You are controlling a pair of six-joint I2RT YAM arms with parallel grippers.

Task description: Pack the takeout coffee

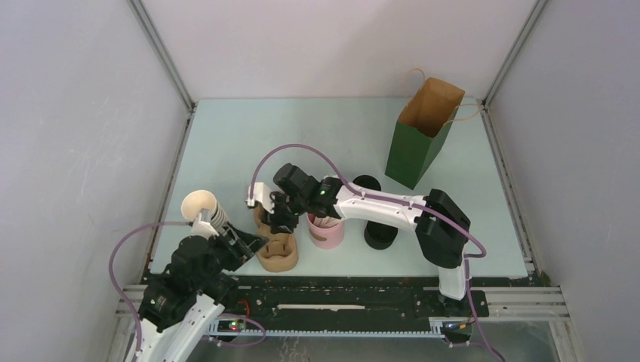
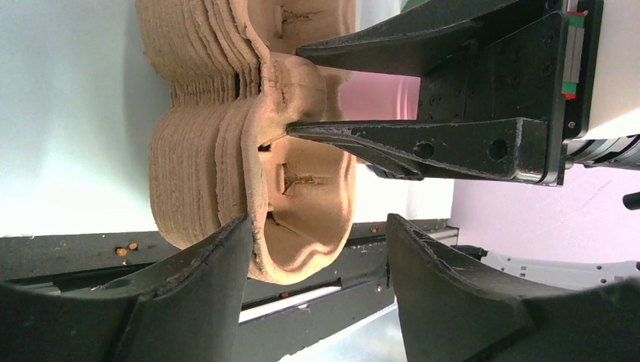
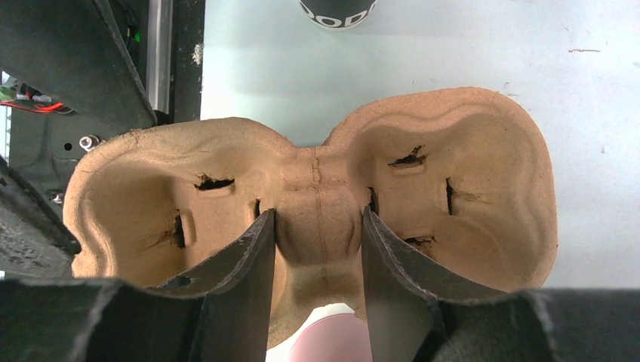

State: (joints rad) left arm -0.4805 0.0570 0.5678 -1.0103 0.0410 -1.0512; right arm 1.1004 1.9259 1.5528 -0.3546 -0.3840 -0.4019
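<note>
Ridge of the top pulp carrier (image 3: 317,158) is pinched in the right gripper (image 3: 317,215), atop a nested stack (image 2: 189,151) on the surface. The left gripper (image 2: 317,226) stands wide and empty at the stack's near end. The coffee (image 1: 380,235) appears to wait right of the pink holder (image 1: 326,230), under the right arm. Tightly nested carriers could rise together, or thin pulp could tear. White lettering on a black cup (image 3: 337,9) is cropped and unreadable.
</note>
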